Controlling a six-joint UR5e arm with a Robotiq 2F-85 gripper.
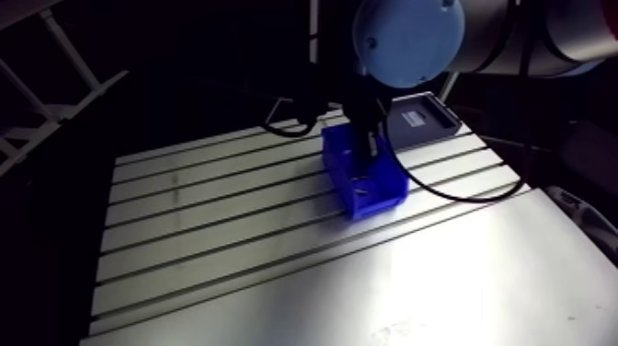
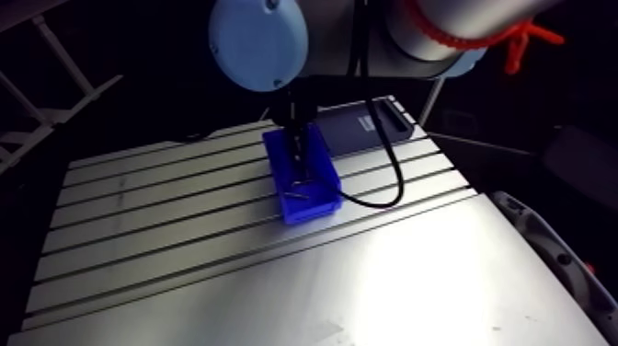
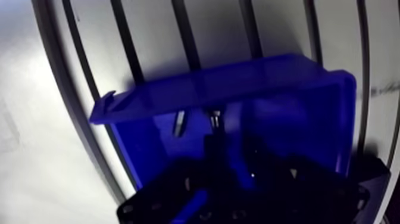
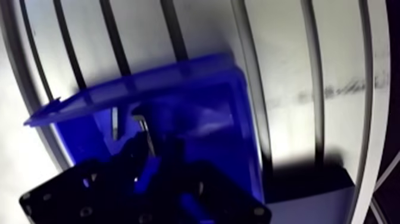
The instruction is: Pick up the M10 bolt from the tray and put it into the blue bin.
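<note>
Nearest the arm camera lay a smooth, brightly lit stretch of the table (image 1: 460, 285), and beyond it ran the slotted aluminium surface. On those slots sat 1 blue bin (image 3: 226, 80), set square to the grooves, its open top facing up. The gripper (image 1: 370, 155) hung straight down from the wrist into the bin's mouth, its tip below the rim in the arm view. In the wrist view the gripper's dark body covered much of the bin's inside. Just ahead of it a small silvery piece, seemingly the M10 bolt (image 3: 215, 118), showed against the blue inside the bin. The shadow was too deep to tell whether the gripper was spread or closed. It could likewise not be told whether the bolt was gripped or lay loose on the bin's floor. Farther back, just beyond the bin and near the table's far edge, rested 1 dark tray (image 1: 418, 120), its contents too dim to make out.
</note>
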